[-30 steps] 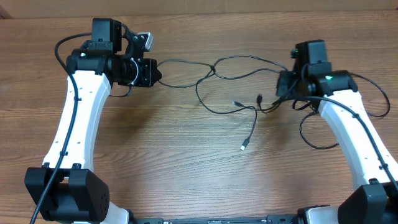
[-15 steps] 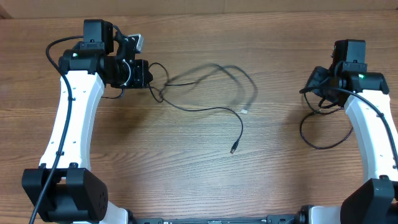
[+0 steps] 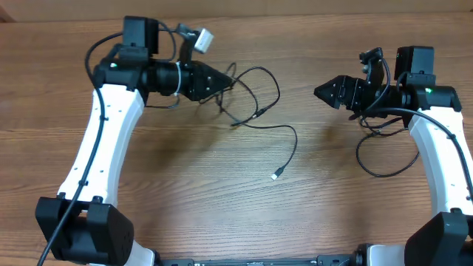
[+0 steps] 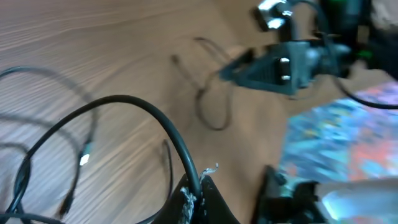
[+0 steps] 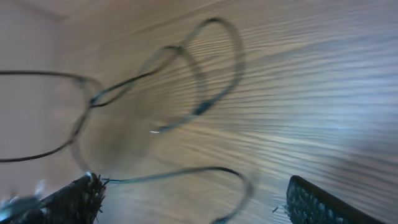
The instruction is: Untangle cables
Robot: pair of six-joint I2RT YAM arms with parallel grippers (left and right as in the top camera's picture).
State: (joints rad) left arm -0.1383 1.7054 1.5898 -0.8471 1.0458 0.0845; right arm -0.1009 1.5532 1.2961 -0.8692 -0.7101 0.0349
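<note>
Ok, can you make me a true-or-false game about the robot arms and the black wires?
1. The black cable loops are bunched up next to the right gripper. False: they sit by the left gripper.
2. One loose plug lies on the wooden table. True.
3. The right gripper's fingers are squeezed together. False: the right wrist view shows them wide apart.
4. The two grippers point toward each other. True.
</note>
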